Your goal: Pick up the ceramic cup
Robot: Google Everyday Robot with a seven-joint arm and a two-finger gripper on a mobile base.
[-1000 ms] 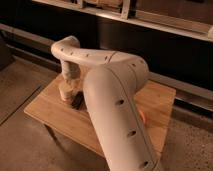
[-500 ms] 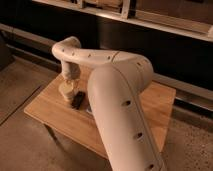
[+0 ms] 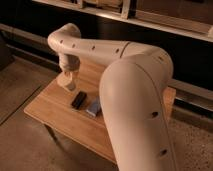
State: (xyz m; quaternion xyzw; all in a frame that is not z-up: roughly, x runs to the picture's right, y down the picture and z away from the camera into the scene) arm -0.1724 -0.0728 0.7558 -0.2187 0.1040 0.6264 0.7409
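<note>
Dim room with a concrete floor (image 3: 17, 87) and a small wooden table (image 3: 50, 109). Above the far left corner of it, ceramic cup (image 3: 62, 80), pale, partly hidden by gripper (image 3: 71, 84) holding it in the air. Nearer, black object (image 3: 78, 99) just beside blue-grey block (image 3: 93, 106). Across the foreground, bulky cream arm (image 3: 135, 100).

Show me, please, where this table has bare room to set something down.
Bare wood runs along the front-left edge of the table, before the black object and blue-grey block. It is also clear toward the far-left corner, where the gripper holds the ceramic cup above the table, and the arm hides the right side.
</note>
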